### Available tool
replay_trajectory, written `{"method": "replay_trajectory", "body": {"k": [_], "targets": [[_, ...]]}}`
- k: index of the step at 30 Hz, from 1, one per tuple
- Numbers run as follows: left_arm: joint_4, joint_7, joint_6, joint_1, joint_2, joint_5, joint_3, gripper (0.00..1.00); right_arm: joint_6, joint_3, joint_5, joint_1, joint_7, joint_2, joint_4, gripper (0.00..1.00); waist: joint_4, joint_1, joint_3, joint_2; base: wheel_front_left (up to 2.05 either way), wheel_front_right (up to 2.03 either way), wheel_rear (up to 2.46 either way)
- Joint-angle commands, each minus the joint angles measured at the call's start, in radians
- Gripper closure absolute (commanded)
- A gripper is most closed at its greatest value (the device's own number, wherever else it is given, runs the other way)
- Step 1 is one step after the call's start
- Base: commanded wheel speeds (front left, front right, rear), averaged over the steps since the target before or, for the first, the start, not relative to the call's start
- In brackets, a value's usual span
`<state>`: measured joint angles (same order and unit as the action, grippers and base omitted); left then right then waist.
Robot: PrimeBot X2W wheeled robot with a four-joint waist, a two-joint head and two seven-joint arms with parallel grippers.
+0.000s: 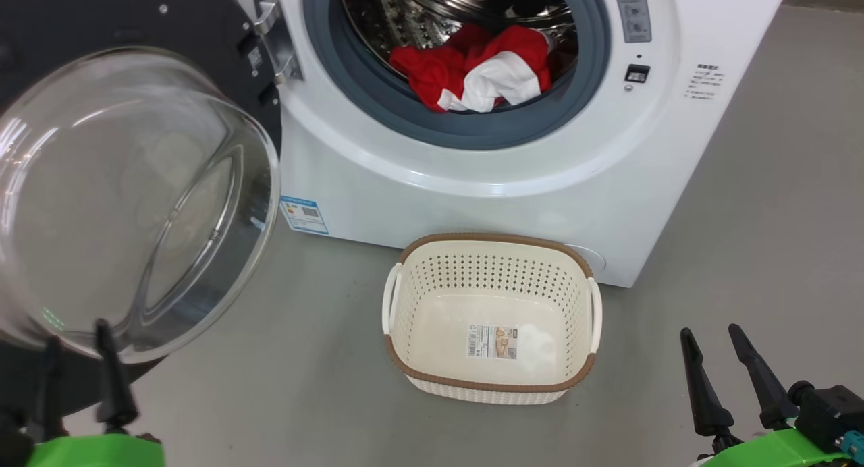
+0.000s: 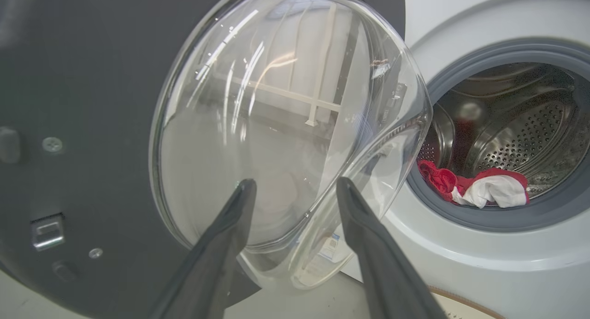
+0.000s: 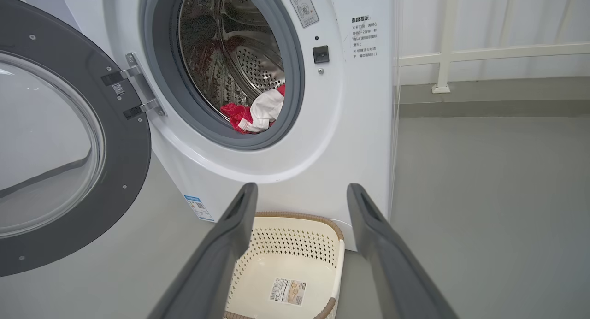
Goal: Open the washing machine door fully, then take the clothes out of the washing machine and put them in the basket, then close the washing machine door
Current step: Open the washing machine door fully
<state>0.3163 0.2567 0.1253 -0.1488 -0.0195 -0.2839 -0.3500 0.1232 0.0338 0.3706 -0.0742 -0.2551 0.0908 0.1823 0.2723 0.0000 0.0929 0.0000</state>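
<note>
Head view has the washing machine door [image 1: 135, 204] standing wide open at the left, with the left gripper [image 1: 75, 335] just before its glass bowl, fingers spread on nothing, and the right gripper [image 1: 711, 332] equally wide and empty at the near right. The clothes [image 1: 482, 72] lie at the drum's front lip inside the washing machine [image 1: 472, 204], with the empty basket [image 1: 493, 237] on the floor just before it. Door-opening looks about done; next, probably, an arm must reach in and pinch the red bundle.

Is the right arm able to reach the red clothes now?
Probably yes: the washing machine door hangs open to the left, the clothes lie at the front of the drum, and nothing blocks the open right gripper.
</note>
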Motion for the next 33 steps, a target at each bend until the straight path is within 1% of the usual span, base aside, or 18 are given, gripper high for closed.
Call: {"method": "replay_trajectory", "body": {"k": [1, 4, 10, 22, 33], "targets": [[-0.038, 0.005, 0.005, 0.006, -0.031, -0.014, -0.007, 0.00, 0.008, -0.014, -0.001, 0.024, -0.007, 0.011, -0.023, 0.00, -0.012, 0.0000, -0.002, 0.0000, 0.00, 0.00, 0.00], [-0.070, 0.005, 0.005, 0.032, -0.031, -0.044, 0.048, 0.00, 0.008, -0.008, -0.001, 0.027, -0.007, 0.009, -0.024, 0.00, -0.031, 0.0000, -0.002, 0.0000, 0.00, 0.00, 0.00], [-0.104, 0.005, 0.005, 0.065, -0.031, -0.052, 0.117, 0.00, 0.008, 0.004, 0.001, 0.035, -0.007, 0.007, -0.025, 0.00, -0.074, 0.0000, -0.001, 0.0000, 0.00, 0.00, 0.00], [-0.133, 0.005, 0.005, 0.082, -0.031, -0.015, 0.214, 0.00, 0.008, 0.026, 0.007, 0.046, -0.007, 0.006, -0.023, 0.00, -0.169, 0.0000, 0.002, 0.0000, 0.00, 0.00, 0.00], [-0.149, 0.005, 0.005, 0.095, -0.031, -0.011, 0.291, 0.00, 0.008, 0.042, 0.013, 0.045, -0.007, 0.002, -0.022, 0.00, -0.246, 0.0000, 0.000, 0.0000, 0.00, 0.00, 0.00]]}}
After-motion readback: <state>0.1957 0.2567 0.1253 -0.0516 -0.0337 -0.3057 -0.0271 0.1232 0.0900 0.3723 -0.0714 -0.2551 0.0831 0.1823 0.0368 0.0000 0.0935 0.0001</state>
